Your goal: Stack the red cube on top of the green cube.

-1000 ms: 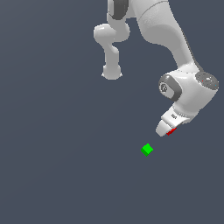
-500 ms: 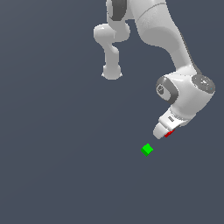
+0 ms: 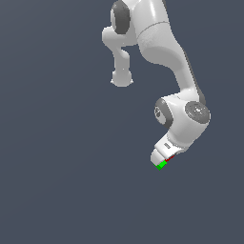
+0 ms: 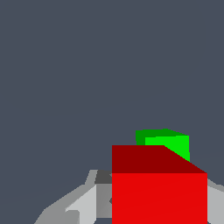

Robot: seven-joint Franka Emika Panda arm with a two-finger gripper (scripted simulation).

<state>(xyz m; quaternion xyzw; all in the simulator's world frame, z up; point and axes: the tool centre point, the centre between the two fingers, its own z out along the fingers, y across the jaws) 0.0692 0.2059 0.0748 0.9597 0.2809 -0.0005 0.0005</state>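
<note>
- The gripper (image 3: 163,161) is clamped on the red cube (image 4: 159,192), which sits between its 2 fingers (image 4: 78,205).
- The green cube (image 3: 160,165) peeks out at the gripper's tip in the exterior view, right against the red cube (image 3: 169,158).
- In the wrist view, the green cube (image 4: 168,142) shows just beyond the red one; whether they touch is hard to say.
</note>
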